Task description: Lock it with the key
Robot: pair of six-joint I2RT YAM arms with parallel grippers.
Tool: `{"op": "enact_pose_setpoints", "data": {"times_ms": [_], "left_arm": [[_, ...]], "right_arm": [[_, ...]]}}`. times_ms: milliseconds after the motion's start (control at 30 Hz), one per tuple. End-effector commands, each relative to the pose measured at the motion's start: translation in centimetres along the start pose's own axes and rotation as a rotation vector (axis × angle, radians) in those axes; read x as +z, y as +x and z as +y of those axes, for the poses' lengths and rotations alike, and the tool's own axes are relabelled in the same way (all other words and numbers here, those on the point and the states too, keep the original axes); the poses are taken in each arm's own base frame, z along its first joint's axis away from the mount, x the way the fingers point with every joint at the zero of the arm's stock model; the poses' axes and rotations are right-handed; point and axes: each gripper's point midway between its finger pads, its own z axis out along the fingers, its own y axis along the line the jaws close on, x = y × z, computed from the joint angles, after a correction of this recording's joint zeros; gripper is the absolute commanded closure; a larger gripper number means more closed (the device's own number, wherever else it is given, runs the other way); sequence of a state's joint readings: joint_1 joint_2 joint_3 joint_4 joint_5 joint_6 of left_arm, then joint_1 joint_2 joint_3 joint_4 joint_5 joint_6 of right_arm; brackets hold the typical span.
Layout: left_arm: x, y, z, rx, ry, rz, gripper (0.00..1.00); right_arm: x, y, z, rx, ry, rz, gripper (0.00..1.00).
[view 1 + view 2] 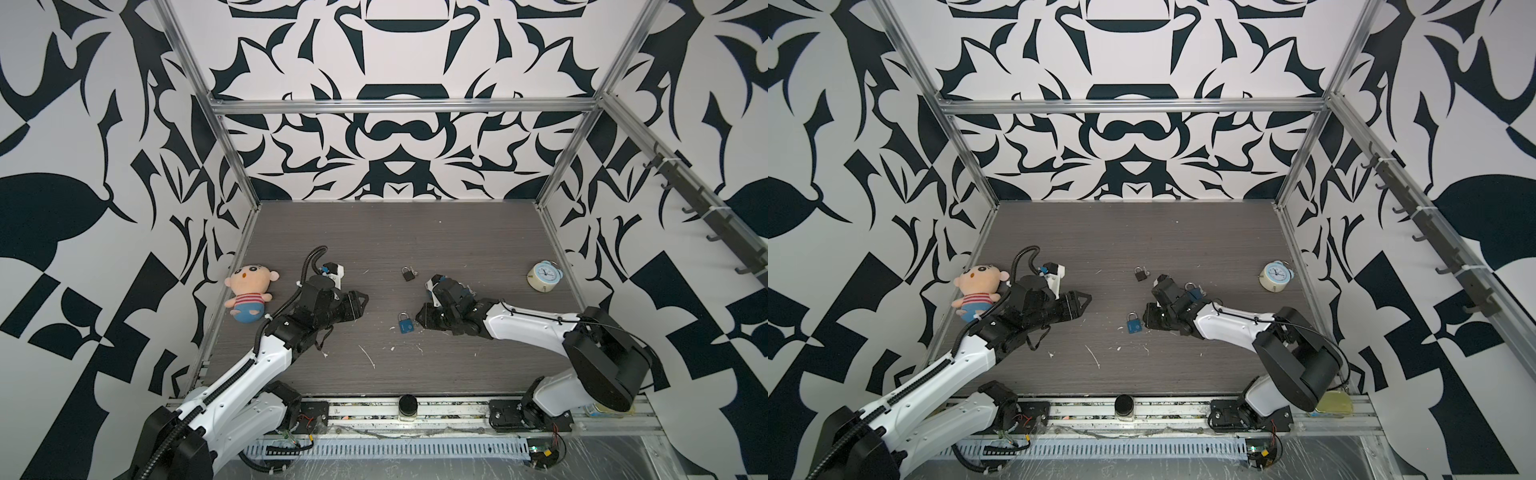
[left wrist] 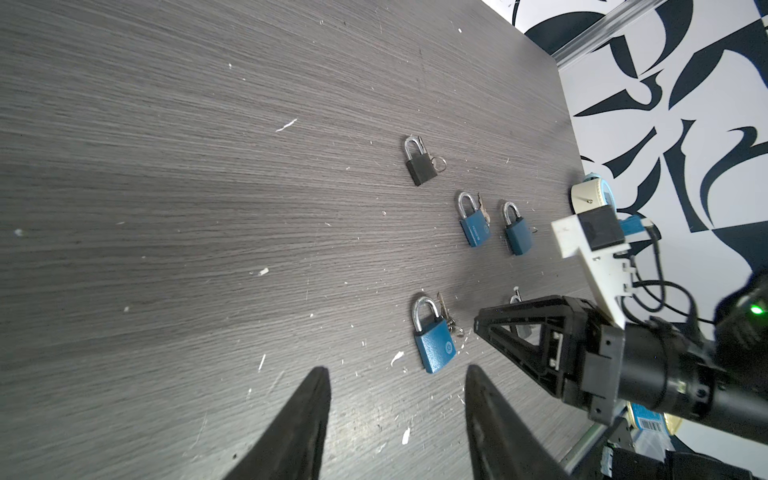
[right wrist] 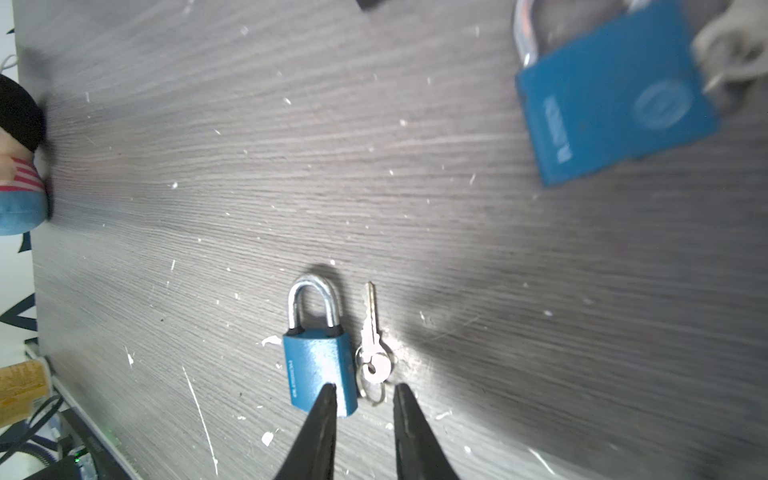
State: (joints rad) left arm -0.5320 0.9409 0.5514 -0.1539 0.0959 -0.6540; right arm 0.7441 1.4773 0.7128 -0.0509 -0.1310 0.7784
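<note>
Both top views: the blue padlock [image 1: 406,323] lay near the middle of the surface [image 1: 415,232], with the right hand [image 1: 419,319] just beside it.

Left wrist view: the left hand [image 2: 397,370] hung open and empty, apparently waiting.

Right wrist view: the right hand's jaws stood slightly apart, straddling the ring of the key [image 3: 371,328] and gripping nothing. Another padlock [image 3: 615,99] was blurred.

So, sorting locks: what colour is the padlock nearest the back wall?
The padlock is black; clearest in left wrist view.

My left arm extended from the surface's [image 1: 415,232] near left corner, left gripper [image 1: 362,304] well above the surface and pointing right, jaws parted, nothing between them, my right arm stretched from the near right corner toward the middle, right gripper [image 3: 365,386] pointing left, jaws slightly apart
</note>
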Motion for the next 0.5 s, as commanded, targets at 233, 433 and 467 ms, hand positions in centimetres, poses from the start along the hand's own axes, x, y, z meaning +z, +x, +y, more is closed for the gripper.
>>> {"op": "enact_pose_setpoints", "data": {"times_ms": [233, 433, 467], "left_arm": [[-1.4, -3.7, 0.6, 0.091, -0.101, -0.124, 0.31], [-2.7, -6.9, 1.3, 0.119, -0.187, -0.225, 0.06], [-3.0, -7.4, 1.5, 0.124, -0.205, -0.238, 0.02]], "right_arm": [[-7.1, -6.7, 1.8, -0.228, 0.116, -0.281, 0.61], [-11.2, -10.4, 0.5, -0.327, 0.303, -0.433, 0.19], [-11.9, -10.9, 0.3, -0.329, 0.314, -0.458, 0.16]]}}
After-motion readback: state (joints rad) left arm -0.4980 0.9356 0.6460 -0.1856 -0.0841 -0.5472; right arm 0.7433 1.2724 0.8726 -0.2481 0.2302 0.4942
